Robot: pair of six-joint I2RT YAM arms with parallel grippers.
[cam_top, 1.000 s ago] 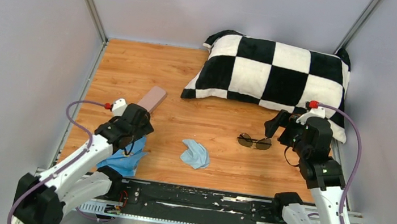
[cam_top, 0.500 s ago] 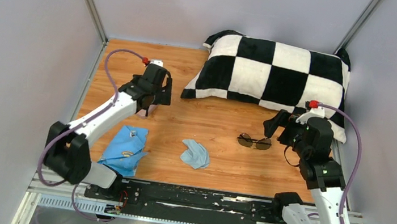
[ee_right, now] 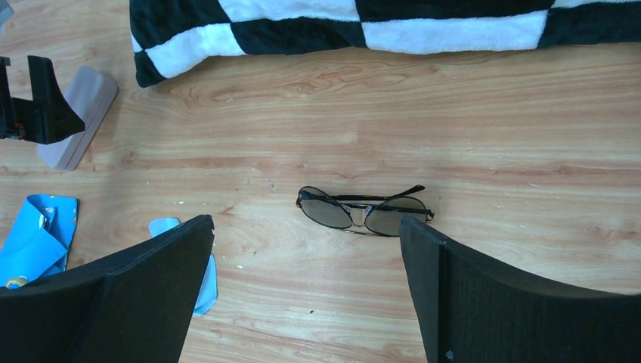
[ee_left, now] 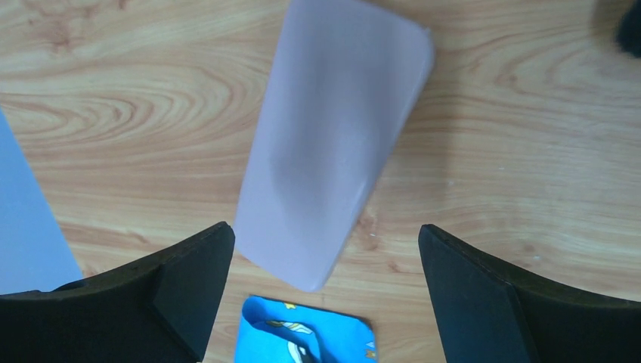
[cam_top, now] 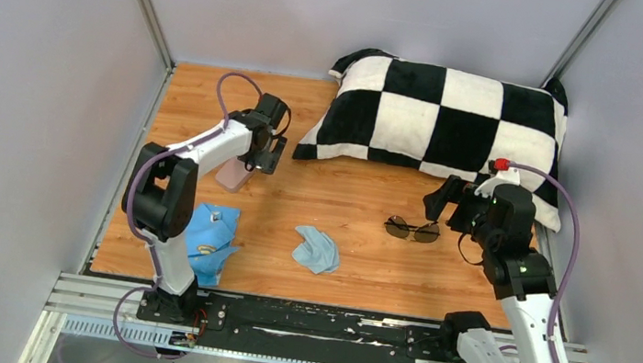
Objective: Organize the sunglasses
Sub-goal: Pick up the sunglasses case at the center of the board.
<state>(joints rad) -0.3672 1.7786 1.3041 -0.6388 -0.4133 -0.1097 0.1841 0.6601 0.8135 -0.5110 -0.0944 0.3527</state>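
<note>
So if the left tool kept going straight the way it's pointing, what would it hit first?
Most likely the pink case. It lies centred ahead of the open left tool in its wrist view, flat on the wooden table. How far below the tool it is, is hard to judge.

The wood-grain worktop [cam_top: 354, 190] carries a black-and-white checkered pillow [cam_top: 441, 122] at its far right corner. A pink case [cam_top: 234, 173] lies to the left. The sunglasses [cam_top: 413, 231] lie just in front of the pillow, a crumpled light-blue cloth [cam_top: 317, 249] near the middle front, and a blue printed pouch [cam_top: 209, 237] at the near left.
</note>
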